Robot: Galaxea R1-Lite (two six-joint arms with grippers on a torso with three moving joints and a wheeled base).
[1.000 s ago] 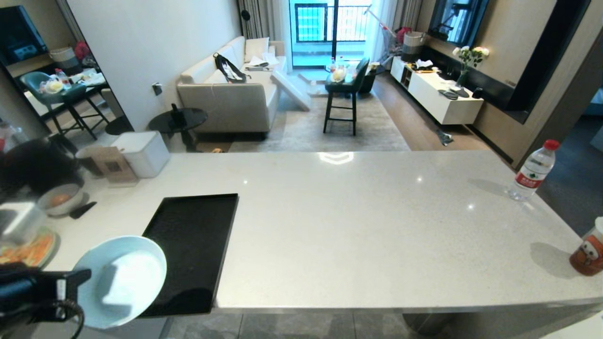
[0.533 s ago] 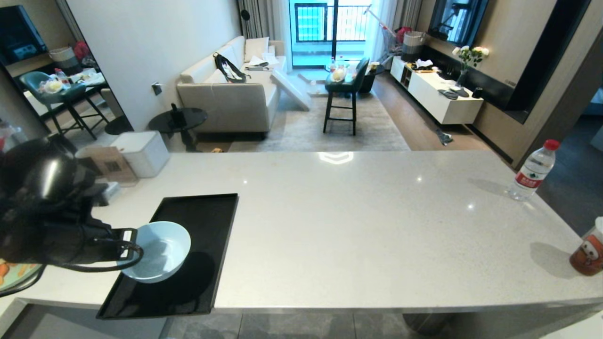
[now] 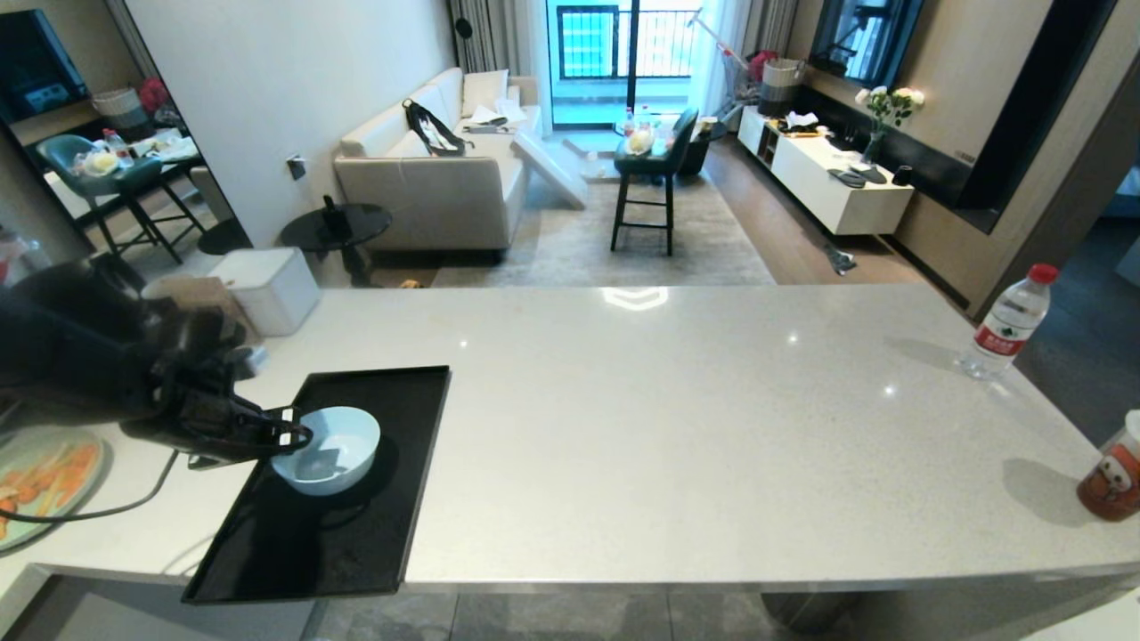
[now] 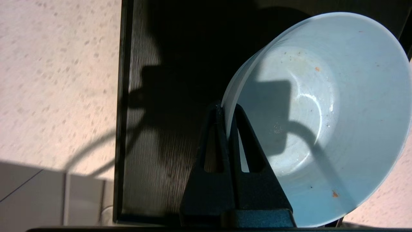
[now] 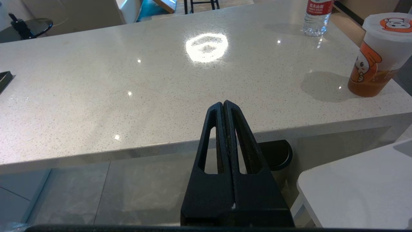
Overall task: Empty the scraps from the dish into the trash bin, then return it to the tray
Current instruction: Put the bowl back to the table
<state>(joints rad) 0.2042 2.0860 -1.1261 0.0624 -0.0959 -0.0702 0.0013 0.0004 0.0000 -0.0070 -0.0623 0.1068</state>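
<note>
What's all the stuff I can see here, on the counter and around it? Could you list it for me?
Dish: one, pale blue, over the tray, pinched at its rim; only specks inside.
Tray: one, black, at the counter's left near edge.
Green plate: one, with orange sticks, far left.
Water bottle: one, clear with red cap, far right of the counter.
Drink cup: one, orange cartoon print, right edge.
White box: one, at the counter's far left corner.
Counter: one, speckled white.
Sofa: one, cream, in the room beyond.
Left gripper: black, shut on the dish's rim.
Right gripper: black, shut, empty, higher than the counter top.
</note>
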